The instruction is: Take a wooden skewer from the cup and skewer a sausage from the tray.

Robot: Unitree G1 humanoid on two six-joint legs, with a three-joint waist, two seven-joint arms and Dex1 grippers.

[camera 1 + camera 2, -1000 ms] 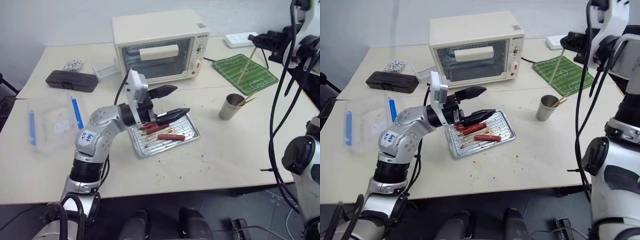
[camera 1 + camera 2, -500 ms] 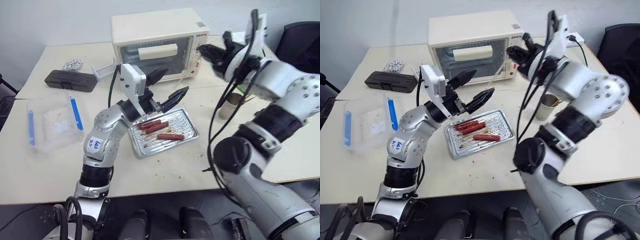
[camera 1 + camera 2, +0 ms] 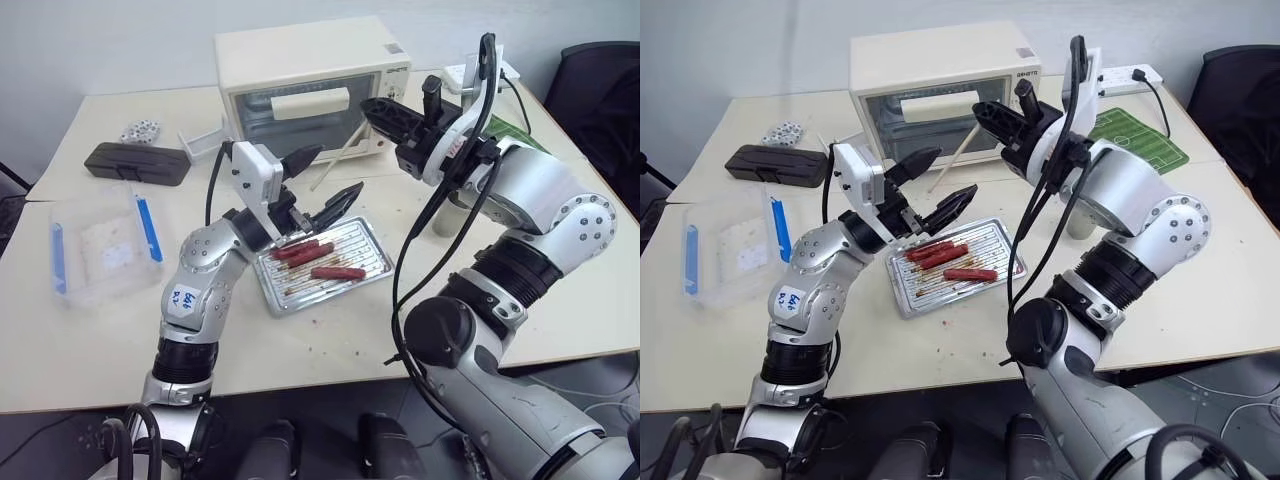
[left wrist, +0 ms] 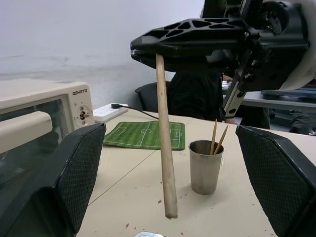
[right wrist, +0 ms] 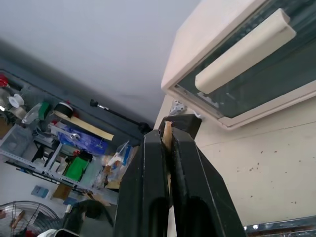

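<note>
Left eye view puts the tray (image 3: 325, 264) at the middle of my table (image 3: 90, 330), with three sausages on its ridged bottom; the nearest sausage (image 3: 341, 272) lies apart from the two touching ones at its 10 o'clock. The cup (image 4: 206, 166), at 3 o'clock of the tray, is largely hidden behind my right arm there, but my left wrist view shows it plainly, metal-looking, with two spare sticks leaning inside. At 9 o'clock of the tray the clear plastic box (image 3: 98, 245) holds only crumbs. My right gripper (image 3: 372, 108) is clenched on the wooden skewer (image 3: 334, 164), which slants down toward 7 o'clock before the toaster oven (image 3: 310, 85). My left gripper (image 3: 325, 183) hangs released above the tray, fingers wide; between them the skewer hangs free.
</note>
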